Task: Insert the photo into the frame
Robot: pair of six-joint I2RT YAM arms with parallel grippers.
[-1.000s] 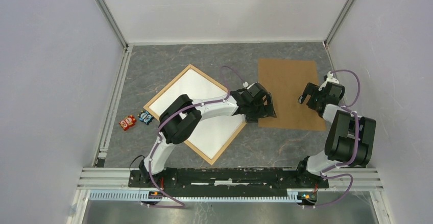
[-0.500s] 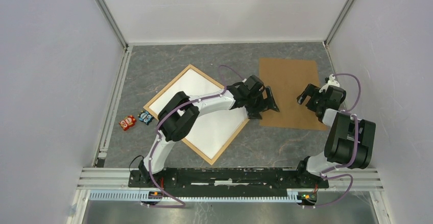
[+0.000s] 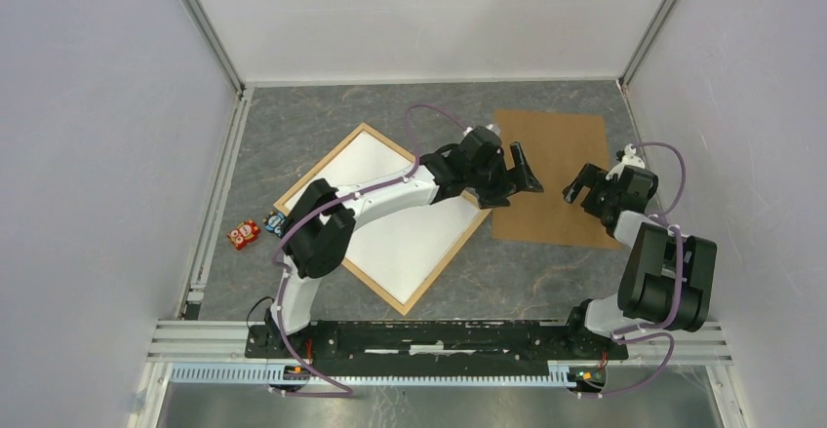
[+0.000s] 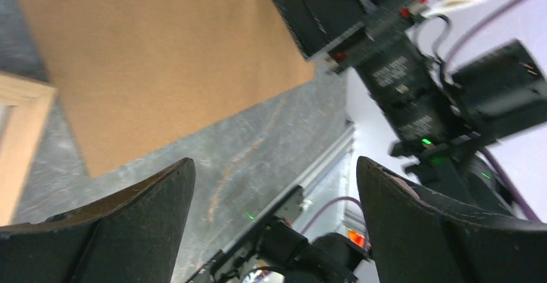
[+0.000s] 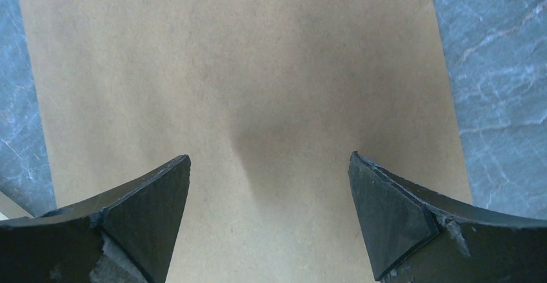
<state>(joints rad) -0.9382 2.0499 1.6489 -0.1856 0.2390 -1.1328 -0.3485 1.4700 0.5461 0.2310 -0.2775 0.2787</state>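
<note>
The frame [image 3: 322,171], thin light wood, lies turned like a diamond left of centre. A white sheet [image 3: 395,218] fills it, plain side up; it looks like the photo's white back, with no print showing. My left gripper [image 3: 520,179] hangs open and empty above the left edge of the brown backing board [image 3: 556,150], tilted toward the right arm. The left wrist view shows the left gripper [image 4: 274,186] with nothing in it, the board [image 4: 161,57] and a corner of the frame [image 4: 19,122]. My right gripper [image 3: 577,185] is open over the board's right half [image 5: 258,70], empty [image 5: 268,193].
Two small owl figures, red [image 3: 244,234] and blue [image 3: 277,223], sit left of the frame near the left rail. Walls close in the table on three sides. In the left wrist view the right gripper [image 4: 361,19] faces mine, close by.
My left gripper has lifted from the board's lower left edge and swung toward the far side, tilting up. The right gripper has edged slightly left. Both stayed open.
</note>
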